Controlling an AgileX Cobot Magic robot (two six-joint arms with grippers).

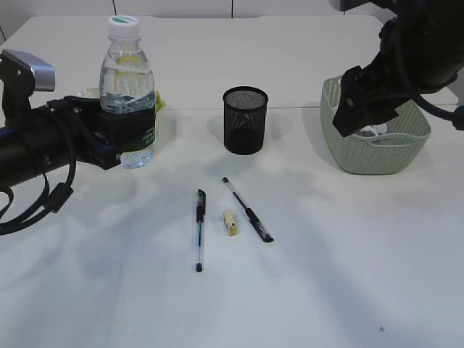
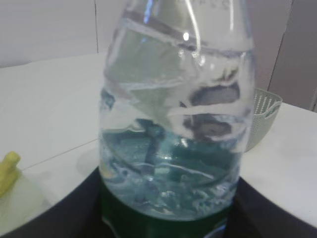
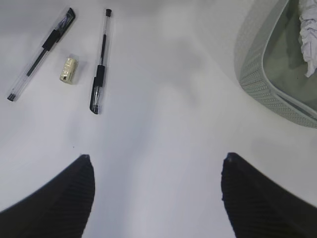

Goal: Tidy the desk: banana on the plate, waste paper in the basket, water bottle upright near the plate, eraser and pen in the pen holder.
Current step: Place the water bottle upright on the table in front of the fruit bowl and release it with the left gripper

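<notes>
My left gripper (image 1: pixel 129 138) is shut on the water bottle (image 1: pixel 128 87), which it holds upright above the table at the left; the bottle fills the left wrist view (image 2: pixel 173 124). Behind it the plate (image 1: pixel 90 93) and banana (image 1: pixel 158 100) are mostly hidden; the banana's tip shows in the left wrist view (image 2: pixel 7 168). Two pens (image 1: pixel 199 228) (image 1: pixel 248 209) and a small yellow eraser (image 1: pixel 230 222) lie mid-table, also in the right wrist view (image 3: pixel 68 69). The black mesh pen holder (image 1: pixel 245 119) stands behind them. My right gripper (image 3: pixel 156 163) is open and empty, raised by the basket (image 1: pixel 377 156), which holds waste paper (image 3: pixel 309 39).
The green woven basket stands at the right rear, its rim showing in the right wrist view (image 3: pixel 257 79). The white table's far edge runs behind the bottle and basket.
</notes>
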